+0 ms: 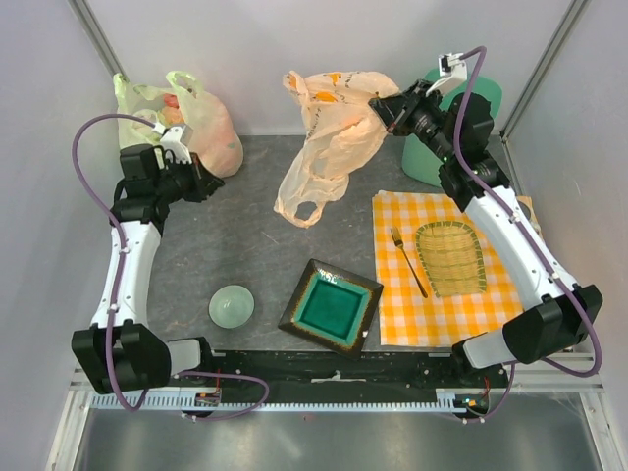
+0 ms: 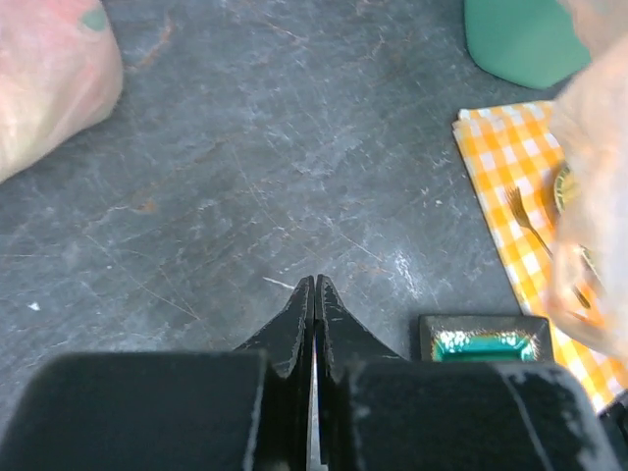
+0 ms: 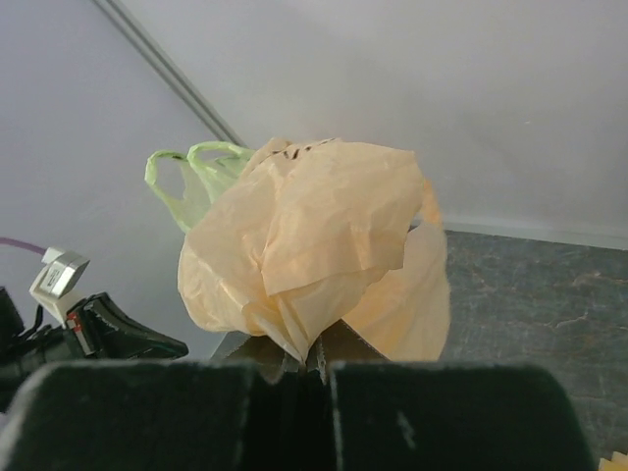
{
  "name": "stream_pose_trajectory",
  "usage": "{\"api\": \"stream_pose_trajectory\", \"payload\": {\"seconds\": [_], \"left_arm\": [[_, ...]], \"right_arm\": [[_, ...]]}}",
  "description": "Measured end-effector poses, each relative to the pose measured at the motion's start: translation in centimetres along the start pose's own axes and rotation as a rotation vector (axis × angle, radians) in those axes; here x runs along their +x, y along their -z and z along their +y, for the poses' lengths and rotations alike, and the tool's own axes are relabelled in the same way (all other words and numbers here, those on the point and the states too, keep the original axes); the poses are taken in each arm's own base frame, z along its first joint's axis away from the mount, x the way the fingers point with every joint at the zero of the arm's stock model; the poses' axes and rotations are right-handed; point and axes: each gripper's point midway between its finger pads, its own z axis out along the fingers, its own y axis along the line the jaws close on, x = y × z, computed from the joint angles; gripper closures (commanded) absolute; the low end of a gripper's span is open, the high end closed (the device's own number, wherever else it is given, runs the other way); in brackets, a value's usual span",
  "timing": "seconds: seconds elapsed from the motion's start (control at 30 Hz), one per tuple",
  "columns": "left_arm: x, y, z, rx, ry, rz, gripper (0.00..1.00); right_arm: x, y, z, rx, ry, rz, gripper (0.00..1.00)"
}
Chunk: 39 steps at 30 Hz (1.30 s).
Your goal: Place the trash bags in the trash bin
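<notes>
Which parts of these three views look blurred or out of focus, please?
Top external: evenly lit and sharp throughout. Left wrist: the table is crisp, the trash bag at the right edge a blurred smear. Right wrist: the bag's folds are sharp, the dark housing at the bottom soft.

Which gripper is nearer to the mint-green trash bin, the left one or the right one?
Right. The right gripper, holding the peach bag, is just beside the bin. The left gripper is across the table, near the stuffed yellow-green bag.
</notes>
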Motion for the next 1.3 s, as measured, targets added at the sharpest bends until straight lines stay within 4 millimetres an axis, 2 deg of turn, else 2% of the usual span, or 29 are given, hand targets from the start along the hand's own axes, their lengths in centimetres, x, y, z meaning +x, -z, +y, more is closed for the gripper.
{"api": "stream_pose_trajectory", "payload": {"seconds": [0.03, 0.07, 0.13, 0.17, 0.27, 0.37, 0.47, 0.53, 0.6, 0.63, 0.67, 0.73, 0.77, 0.83, 0.93, 1.0, 1.07, 1.1, 1.13, 1.17, 1.2, 1.27, 1.3], "left_arm": [[0.2, 0.0, -0.1, 0.013, 0.003, 0.004, 0.98], [0.4, 0.0, -0.7, 0.045, 0.005, 0.008, 0.65], [0.3, 0.1, -2.0, 0.122, -0.001, 0.005, 0.22], [0.0, 0.2, -2.6, 0.155, -0.004, -0.004, 0.1], [-1.6, 0.5, -5.0, 0.242, -0.007, -0.052, 0.08], [-3.9, 0.4, -8.5, 0.316, -0.042, -0.103, 0.07], [-6.2, -0.1, -12.3, 0.393, -0.069, -0.155, 0.06], [-7.7, -0.7, -14.2, 0.425, -0.071, -0.183, 0.06], [-8.8, -1.5, -15.1, 0.434, -0.059, -0.201, 0.06], [-9.2, -2.0, -15.5, 0.436, -0.053, -0.205, 0.1], [-9.6, -2.4, -15.6, 0.425, -0.044, -0.209, 0.27], [-10.0, -3.6, -15.1, 0.374, -0.013, -0.213, 0.54], [-10.0, -4.2, -14.5, 0.34, 0.007, -0.209, 0.83], [-9.3, -5.1, -12.4, 0.26, 0.064, -0.182, 0.98], [-7.9, -5.9, -7.8, 0.15, 0.162, -0.144, 0.98], [-6.4, -5.9, -6.0, 0.157, 0.249, -0.104, 0.98], [-4.9, -5.9, -5.0, 0.179, 0.313, -0.073, 0.98], [-4.5, -5.9, -4.7, 0.19, 0.331, -0.066, 0.91], [-3.9, -5.8, -4.5, 0.211, 0.349, -0.056, 0.73], [-3.6, -5.6, -4.6, 0.235, 0.353, -0.054, 0.37], [-3.5, -5.4, -4.6, 0.252, 0.348, -0.058, 0.22], [-3.4, -4.7, -4.4, 0.276, 0.341, -0.069, 0.08], [-3.3, -4.1, -4.6, 0.295, 0.34, -0.072, 0.07]], "right_arm": [[0.1, 0.0, 0.3, -0.015, -0.005, 0.004, 1.0], [0.3, 0.0, 0.5, -0.029, -0.009, 0.011, 1.0], [0.6, 0.0, 0.9, -0.05, -0.016, 0.018, 1.0], [0.6, 0.0, 1.0, -0.059, -0.018, 0.021, 1.0], [0.5, 0.1, 1.8, -0.096, -0.021, 0.022, 1.0], [0.6, 0.1, 2.7, -0.141, -0.027, 0.021, 1.0], [1.7, 0.1, 3.6, -0.175, -0.029, 0.045, 1.0], [2.6, 0.1, 4.6, -0.2, -0.018, 0.065, 1.0], [3.5, 0.1, 5.7, -0.224, 0.0, 0.083, 1.0], [3.9, 0.2, 6.2, -0.238, 0.011, 0.09, 1.0], [4.2, 0.2, 6.7, -0.248, 0.018, 0.094, 1.0], [4.6, 0.5, 7.4, -0.268, 0.032, 0.103, 1.0], [4.6, 0.7, 7.7, -0.276, 0.039, 0.103, 1.0], [4.0, 1.0, 7.8, -0.279, 0.055, 0.09, 1.0], [2.9, 1.6, 7.8, -0.278, 0.069, 0.064, 1.0], [3.2, 1.7, 7.5, -0.273, 0.066, 0.08, 1.0], [4.0, 1.4, 6.8, -0.259, 0.05, 0.111, 1.0], [4.3, 1.2, 6.4, -0.251, 0.039, 0.122, 1.0], [4.6, 1.0, 6.1, -0.245, 0.027, 0.131, 1.0], [4.7, 0.8, 5.7, -0.237, 0.014, 0.137, 1.0], [4.7, 0.7, 5.4, -0.229, 0.006, 0.135, 1.0], [3.5, 0.4, 4.4, -0.203, -0.013, 0.098, 1.0], [2.6, 0.3, 4.0, -0.191, -0.023, 0.068, 1.0]]}}
